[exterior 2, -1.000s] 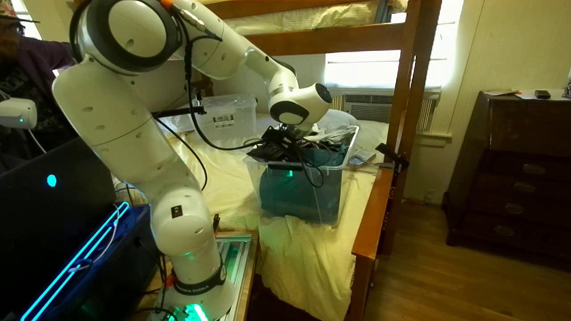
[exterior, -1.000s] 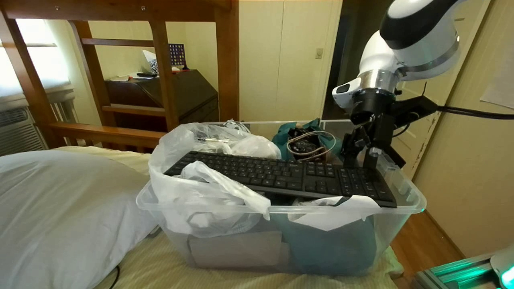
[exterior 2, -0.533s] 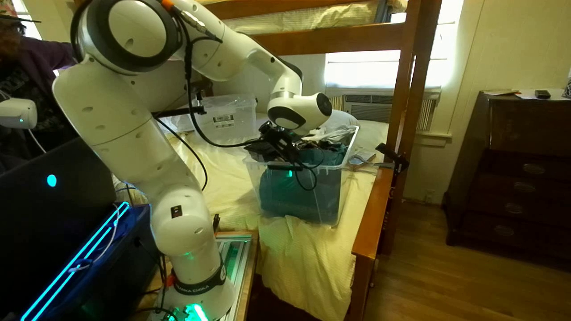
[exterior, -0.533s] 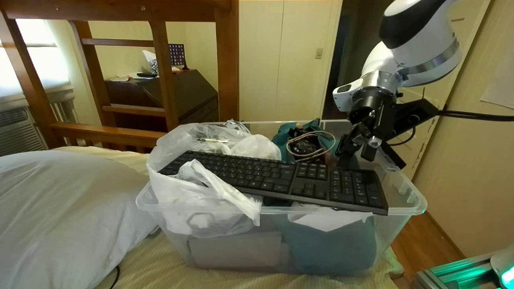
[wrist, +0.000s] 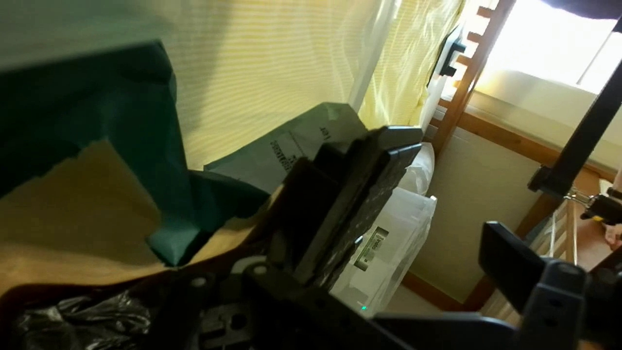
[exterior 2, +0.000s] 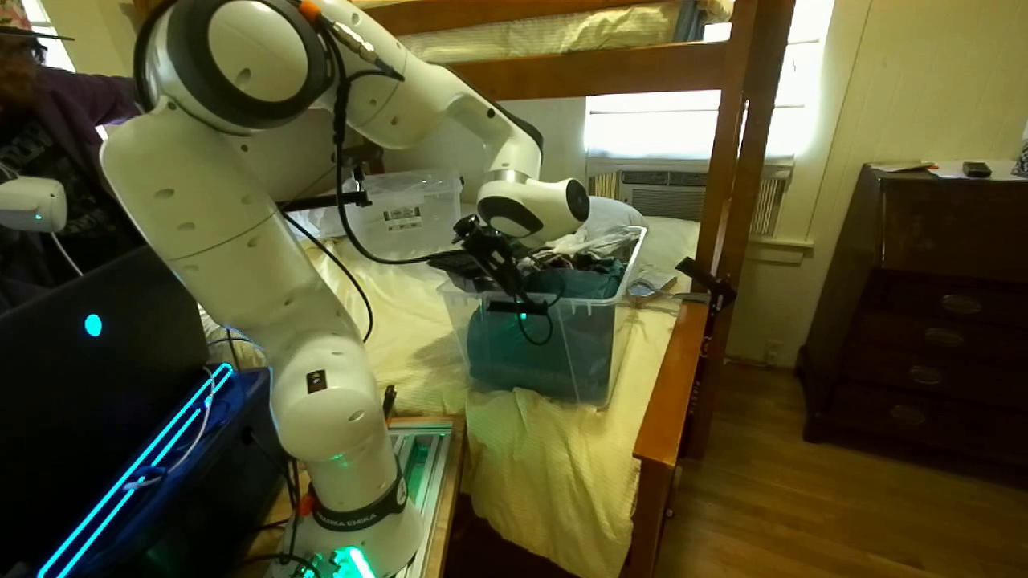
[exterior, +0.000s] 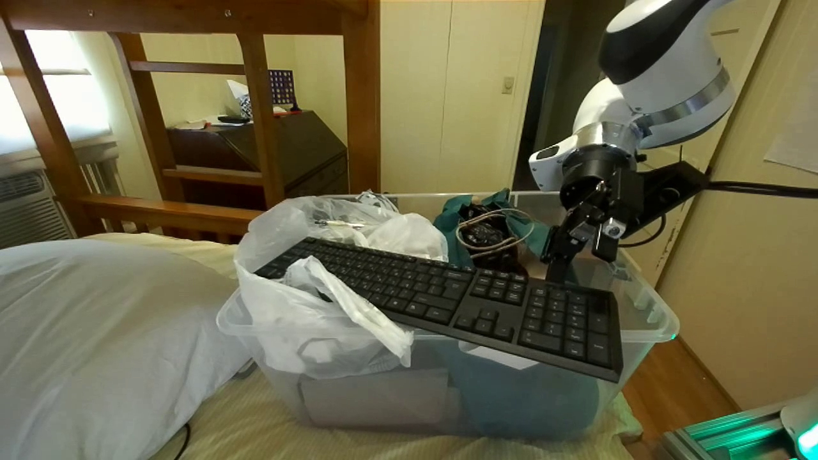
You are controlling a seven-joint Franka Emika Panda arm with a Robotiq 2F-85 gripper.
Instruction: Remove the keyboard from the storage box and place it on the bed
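Note:
The black keyboard (exterior: 441, 287) lies slanted across the top of the storage box (exterior: 530, 409). Its number-pad end juts out over the front rim, while the far end rests among white plastic bags. My gripper (exterior: 581, 262) is above the box's right end with its jaws spread. One of its fingers (exterior: 559, 268) reaches down behind the keyboard's back edge, and the other is raised clear above the keys. In the wrist view the keyboard (wrist: 359, 194) appears edge-on, close against the left finger; whether they touch I cannot tell. The bed (exterior: 211, 409) lies beneath the box.
A white plastic bag (exterior: 307, 319) drapes over the keyboard's left part. Teal cloth (exterior: 455, 220) and a looped cord fill the back of the box. A white pillow (exterior: 108, 332) lies beside it. Another clear bin (exterior 2: 409, 217) stands farther along the bed, near the bunk frame (exterior 2: 675, 417).
The keyboard's number-pad end has swung out over the front rim. My gripper has tilted, its jaws have spread wider, and one finger has risen off the keys.

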